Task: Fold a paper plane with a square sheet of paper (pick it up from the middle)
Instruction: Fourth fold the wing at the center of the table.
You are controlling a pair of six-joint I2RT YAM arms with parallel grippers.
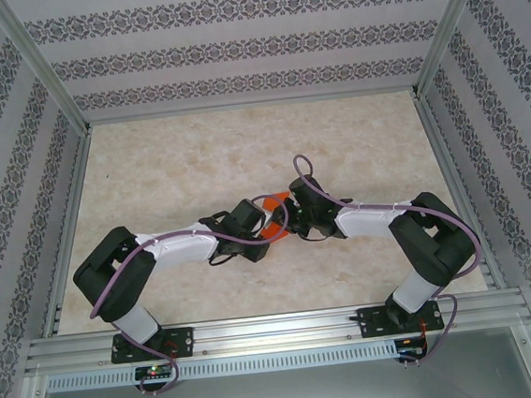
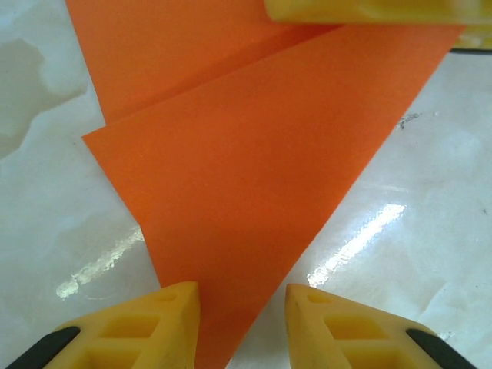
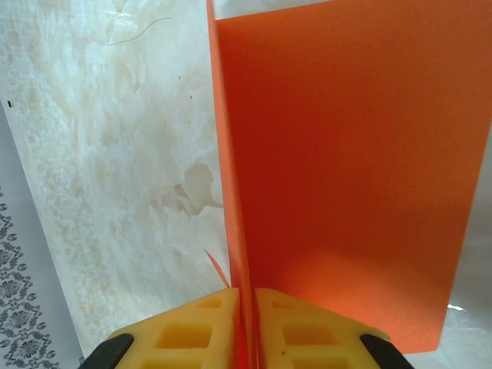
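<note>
The orange sheet of paper [image 1: 274, 219] sits at the table's middle between both grippers, creased into folded layers. In the left wrist view it lies as a pointed triangle [image 2: 246, 169] on the table. Its narrow tip runs between the fingers of my left gripper [image 2: 242, 300], which stand apart and open, with table showing beside the tip. My right gripper [image 3: 246, 307] is closing on the paper's folded edge, and one flap [image 3: 346, 154] stands upright beyond its fingers. One yellow right finger [image 2: 369, 9] rests at the paper's far edge. From above, the left gripper [image 1: 252, 221] and the right gripper [image 1: 294, 217] face each other.
The marble-patterned table [image 1: 196, 159] is ringed by aluminium rails [image 1: 278, 328] and patterned walls [image 1: 250, 40]. Purple cables loop along both arms, one arching above the right wrist [image 1: 302, 167]. Open tabletop extends behind and to both sides of the grippers.
</note>
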